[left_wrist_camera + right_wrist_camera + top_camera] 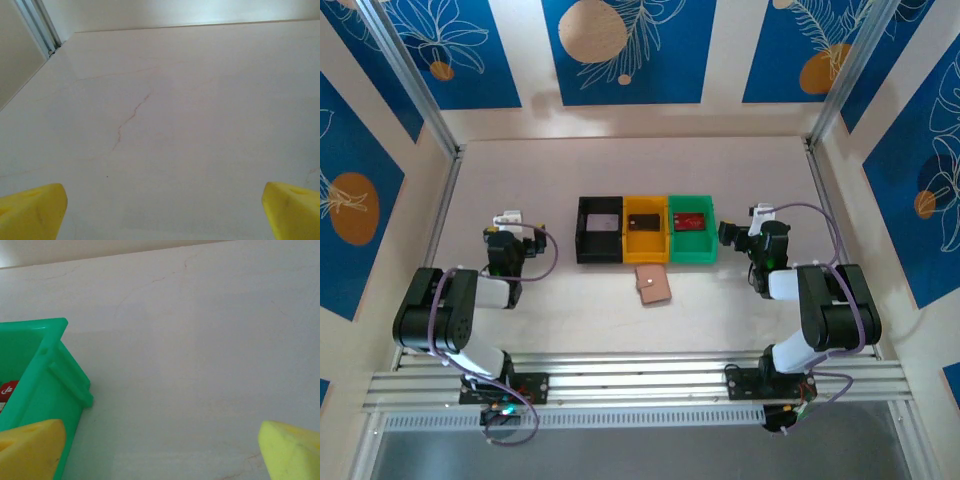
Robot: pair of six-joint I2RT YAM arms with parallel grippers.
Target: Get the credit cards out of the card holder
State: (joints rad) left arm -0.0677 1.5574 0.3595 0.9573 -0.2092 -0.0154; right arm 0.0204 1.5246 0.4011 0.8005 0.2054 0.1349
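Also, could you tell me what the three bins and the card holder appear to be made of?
Green bin: moulded plastic, slightly glossy, judging by its uniform colour and the moulded rib on its wall. Black bin and yellow bin: likely the same plastic, given the matching boxy shape. Card holder: tan-brown, matte, probably leather or imitation; too small to tell which.

The left gripper (pixel 162 212) hung above the pale table (pixel 210 90), its 2 yellow fingertips (pixel 35 210) spread to the bottom corners with bare surface between them. A thin reddish crack-like line (pixel 131 117) wandered across it, and a metal rail (pixel 40 27) stood at the upper left.
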